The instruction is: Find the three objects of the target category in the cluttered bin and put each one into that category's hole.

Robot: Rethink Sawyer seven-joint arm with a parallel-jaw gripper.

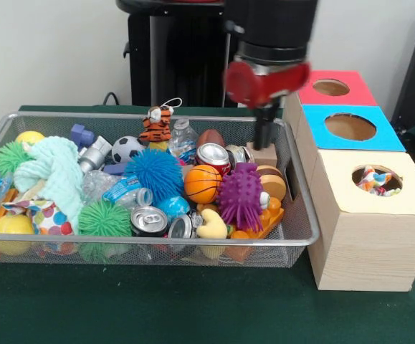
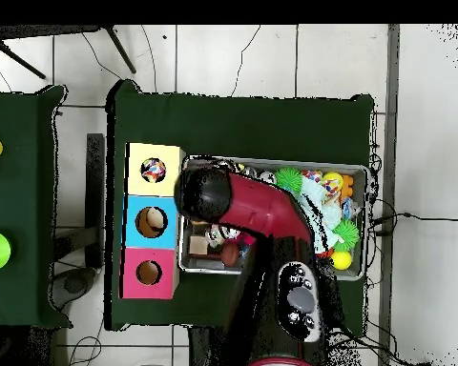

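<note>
The wire-mesh bin (image 1: 157, 244) stands on the green table, full of toys. A white cloth with coloured dots (image 1: 47, 215) lies at its front left, partly under a mint-green towel (image 1: 53, 172). Another printed cloth (image 1: 376, 179) sits inside the round hole of the yellow-topped box (image 1: 368, 236), right of the bin; it also shows in the overhead view (image 2: 154, 171). A third such cloth is not visible. My gripper (image 1: 264, 136) hangs below the red wrist high over the bin's right end. In the overhead view the arm (image 2: 261, 214) hides it.
The blue-topped box (image 1: 350, 127) and the red-topped box (image 1: 331, 87) stand behind the yellow one. The bin holds spiky balls (image 1: 153, 172), drink cans (image 1: 148, 221), a basketball (image 1: 203, 183), a purple spiky ball (image 1: 239, 195) and a tiger toy (image 1: 155, 125).
</note>
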